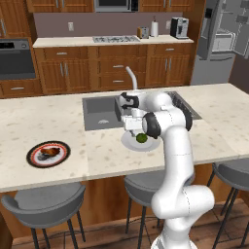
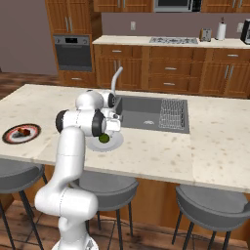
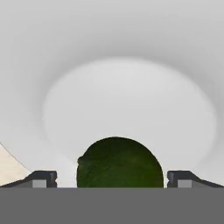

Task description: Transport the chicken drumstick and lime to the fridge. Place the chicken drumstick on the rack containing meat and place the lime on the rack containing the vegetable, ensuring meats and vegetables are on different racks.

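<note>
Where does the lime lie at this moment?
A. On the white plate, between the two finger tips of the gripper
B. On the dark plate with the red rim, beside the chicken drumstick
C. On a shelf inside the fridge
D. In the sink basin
A: in the hand view the lime sits on the white plate between the finger tips of the gripper, which stand apart on either side of it.

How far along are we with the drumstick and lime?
Nothing is delivered yet. The chicken drumstick sits on its dark plate, and the fridge stands open across the room. In hand: the gripper straddles the lime on the white plate, fingertips apart, not clearly gripping. Both carries remain.
</note>
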Controlling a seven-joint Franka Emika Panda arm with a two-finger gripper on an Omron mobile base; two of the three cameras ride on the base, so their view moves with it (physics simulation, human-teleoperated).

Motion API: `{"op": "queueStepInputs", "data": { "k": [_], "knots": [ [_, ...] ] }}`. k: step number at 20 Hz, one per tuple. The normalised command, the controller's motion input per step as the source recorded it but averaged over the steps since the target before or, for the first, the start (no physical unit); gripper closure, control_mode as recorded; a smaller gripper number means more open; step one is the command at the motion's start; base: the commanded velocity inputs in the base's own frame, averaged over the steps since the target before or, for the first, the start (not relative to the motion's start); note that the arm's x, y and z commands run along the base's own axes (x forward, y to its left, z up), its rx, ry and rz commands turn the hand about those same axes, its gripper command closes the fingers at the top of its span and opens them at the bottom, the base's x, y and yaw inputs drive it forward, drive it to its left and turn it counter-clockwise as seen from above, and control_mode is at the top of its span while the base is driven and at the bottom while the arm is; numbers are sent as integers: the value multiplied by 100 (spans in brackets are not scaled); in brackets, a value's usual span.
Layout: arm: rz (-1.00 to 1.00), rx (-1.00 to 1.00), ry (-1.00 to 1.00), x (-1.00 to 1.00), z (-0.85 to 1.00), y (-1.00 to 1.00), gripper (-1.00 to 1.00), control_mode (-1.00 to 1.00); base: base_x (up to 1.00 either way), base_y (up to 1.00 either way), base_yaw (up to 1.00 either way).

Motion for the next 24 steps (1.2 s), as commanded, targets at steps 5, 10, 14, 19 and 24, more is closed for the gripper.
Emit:
{"op": "queueStepInputs", "data": {
  "k": [5, 10, 14, 19, 24],
  "knots": [
    [0, 0, 1, -38, 0, 0, -100, -100, 0, 0, 0],
    [0, 0, 0, -40, 0, 0, -100, -100, 0, 0, 0],
    [0, 0, 0, -19, 0, 0, -100, -100, 0, 0, 0],
    [1, 0, -17, 0, 0, 0, -100, -100, 0, 0, 0],
    [4, 0, -27, 0, 0, -3, -100, -100, 0, 0, 0]
  ]
}}
